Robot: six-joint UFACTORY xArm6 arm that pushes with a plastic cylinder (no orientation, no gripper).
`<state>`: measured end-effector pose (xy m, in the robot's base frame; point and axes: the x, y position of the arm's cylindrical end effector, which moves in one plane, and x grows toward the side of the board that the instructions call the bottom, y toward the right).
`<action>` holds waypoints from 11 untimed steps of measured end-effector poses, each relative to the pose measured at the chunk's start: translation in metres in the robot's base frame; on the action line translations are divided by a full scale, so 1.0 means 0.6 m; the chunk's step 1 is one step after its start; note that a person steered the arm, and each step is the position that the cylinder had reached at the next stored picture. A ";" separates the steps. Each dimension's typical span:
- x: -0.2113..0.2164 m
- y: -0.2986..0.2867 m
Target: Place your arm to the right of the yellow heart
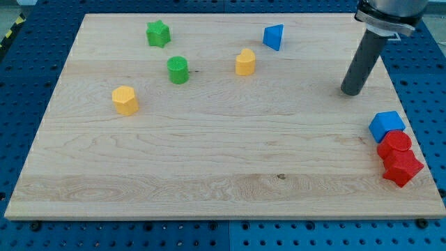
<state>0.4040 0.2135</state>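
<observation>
The yellow heart sits on the wooden board near the view's top, a little right of centre. My tip rests on the board well to the right of the heart and slightly lower in the view, touching no block. The rod rises from it toward the view's top right corner.
A blue triangular block lies up and right of the heart. A green cylinder and a green star lie to its left, and a yellow hexagonal block farther left. A blue cube, a red cylinder and a red star cluster at the right edge.
</observation>
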 end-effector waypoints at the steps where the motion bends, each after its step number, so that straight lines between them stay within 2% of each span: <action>1: -0.026 -0.044; 2: -0.052 -0.086; 7: -0.052 -0.095; 9: -0.054 -0.135; 11: -0.117 -0.169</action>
